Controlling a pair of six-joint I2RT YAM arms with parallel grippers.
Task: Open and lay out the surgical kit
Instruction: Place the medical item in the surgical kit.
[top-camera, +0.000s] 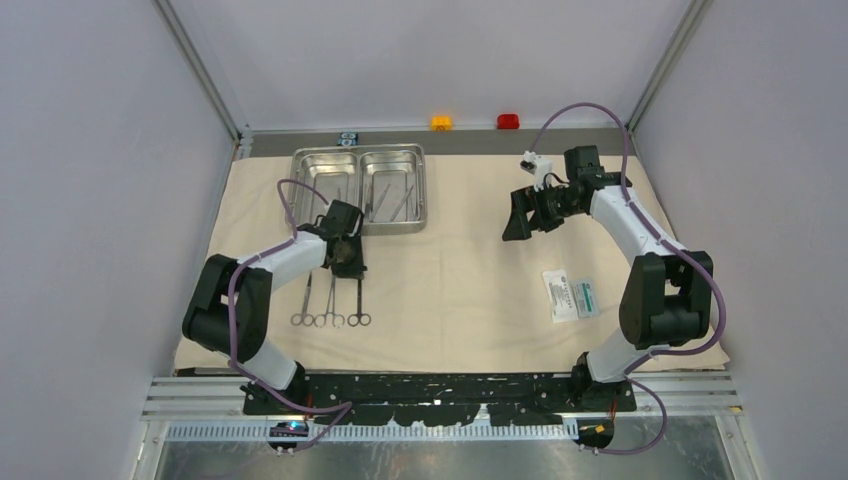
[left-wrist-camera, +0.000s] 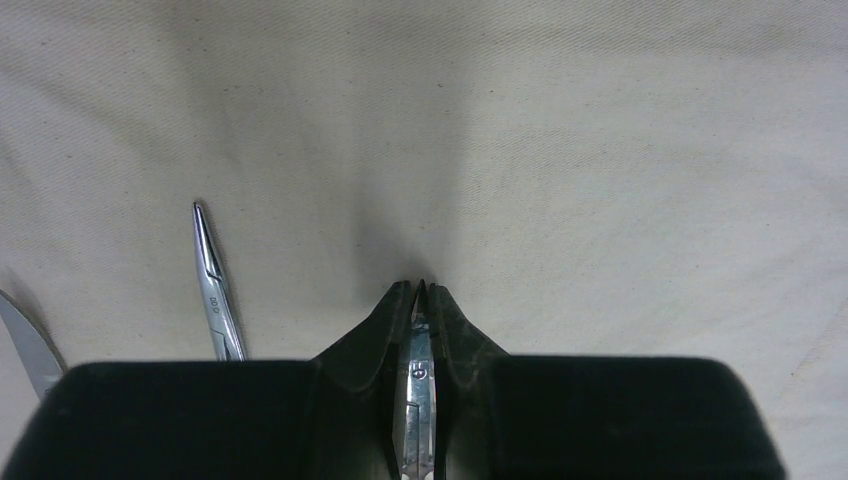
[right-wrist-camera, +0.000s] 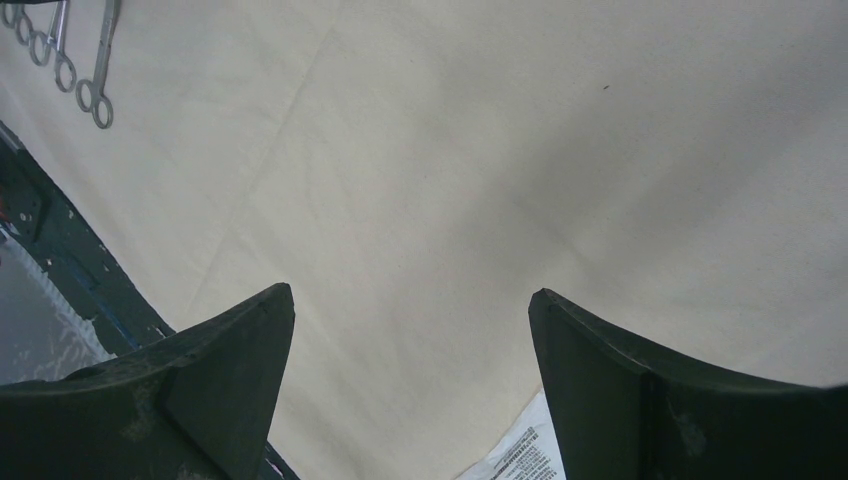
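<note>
**Left side.** The left gripper has its jaws pinched almost together on the shank of a forceps. The steel point pokes just past the fingertips, low over the cloth. From above, the rings of the forceps line up with a row of ring-handled tools just to its left, all pointing toward the tray. I can't tell whether the forceps already lies flat.

**Step in hand, as I judge it:** setting this one down as the next in the row.
- Bring it down until the steel rests along its whole length.
- Ease the jaws apart only a little, then lift straight up so the pads don't drag it.
- Keep it parallel to its neighbour, near but not touching.
- The cloth is soft, and any sideways pull could wrinkle it and nudge the row.

**Right side.** The right gripper has its jaws spread wide and holds nothing. It hangs above bare cloth to the right of the tray. The packet lies on the cloth near that arm's elbow, well apart from the row.

**Around.**
- Thin tools lie in the tray's right compartment.
- The left compartment is partly hidden by the left arm's cable, which loops over it and could snag on a reach.
- The orange button, red button and small block sit at the back edge, out of the way.
</note>
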